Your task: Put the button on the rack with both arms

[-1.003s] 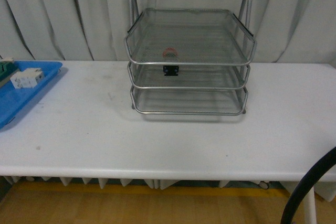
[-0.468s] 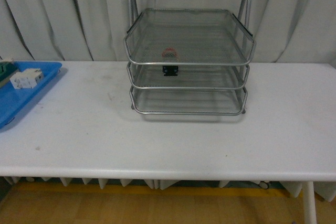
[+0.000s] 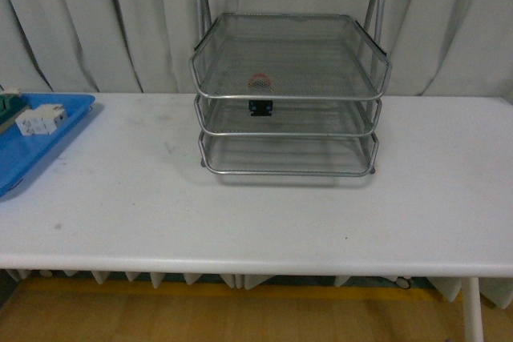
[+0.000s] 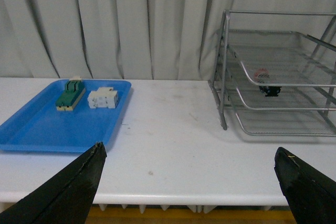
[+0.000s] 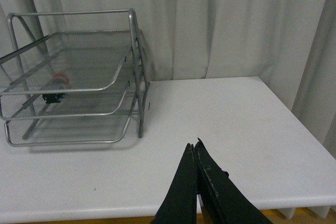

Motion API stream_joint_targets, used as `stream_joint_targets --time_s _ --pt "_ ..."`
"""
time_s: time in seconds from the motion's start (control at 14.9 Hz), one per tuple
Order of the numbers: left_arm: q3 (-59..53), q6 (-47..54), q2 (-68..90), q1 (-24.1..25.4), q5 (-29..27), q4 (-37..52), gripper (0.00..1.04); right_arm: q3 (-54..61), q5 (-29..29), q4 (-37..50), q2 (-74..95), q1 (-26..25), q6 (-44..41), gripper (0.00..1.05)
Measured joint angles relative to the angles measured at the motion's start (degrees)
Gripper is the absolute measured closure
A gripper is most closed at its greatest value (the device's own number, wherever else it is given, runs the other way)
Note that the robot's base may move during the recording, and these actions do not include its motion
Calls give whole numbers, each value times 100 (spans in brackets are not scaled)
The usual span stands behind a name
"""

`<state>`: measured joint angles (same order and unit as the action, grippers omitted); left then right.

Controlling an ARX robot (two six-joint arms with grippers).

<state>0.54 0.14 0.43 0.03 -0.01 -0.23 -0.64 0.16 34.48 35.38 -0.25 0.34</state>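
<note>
The silver wire-mesh rack (image 3: 210, 66) stands at the back middle of the white table. The button (image 3: 260, 106) sits inside it on the middle tier, its red cap showing through the top tier's mesh. Neither arm shows in the front view. In the left wrist view my left gripper (image 4: 189, 153) is open and empty, high over the table's front edge, with the rack (image 4: 224, 77) and the button (image 4: 269, 88) far off to one side. My right gripper (image 5: 193, 146) is shut on nothing, over bare table well apart from the rack (image 5: 137, 66) and the button (image 5: 54, 96).
A flat blue tray (image 3: 24, 158) lies at the table's left end holding a white terminal block (image 3: 40, 120) and a green-and-cream block (image 4: 70, 95). A grey curtain hangs close behind the table. The table's right end (image 5: 294, 124) drops off near the right gripper.
A dark curved piece of the right arm at the front view's lower right corner one second ago has left that view. The rack and the button have not moved.
</note>
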Motion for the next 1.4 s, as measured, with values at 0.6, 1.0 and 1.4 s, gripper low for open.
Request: stream_joint_targets --time_s 0.6,1.0,1.4 --pt "0 0 0 0 0 0 7 2 2 -1744 -1840 0 0 103" --pt "0 0 0 0 0 0 7 2 2 -2424 -2527 0 0 103" --pt "0 0 0 0 0 4 7 0 -15 -3469 -3523 2 -7 63"
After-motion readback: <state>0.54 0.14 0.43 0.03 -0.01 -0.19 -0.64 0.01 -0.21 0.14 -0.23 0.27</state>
